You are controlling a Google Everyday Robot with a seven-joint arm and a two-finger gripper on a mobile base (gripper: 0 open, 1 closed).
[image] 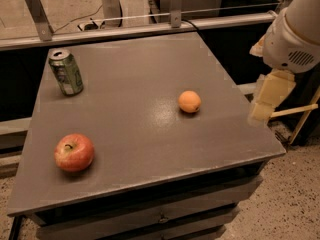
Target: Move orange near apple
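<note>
The small orange point(189, 101) sits on the grey table point(130, 84), right of centre. The large red apple point(74, 152) with yellowish patches sits near the table's front left corner, far from the orange. My gripper point(262, 109) hangs from the white arm point(292, 39) at the right, beyond the table's right edge. It is to the right of the orange and apart from it, and it holds nothing that I can see.
A green drink can point(65, 72) stands upright at the table's back left. A metal rail point(150, 29) with upright brackets runs behind the table. Drawers point(160, 216) sit under the tabletop. Speckled floor shows at the lower right.
</note>
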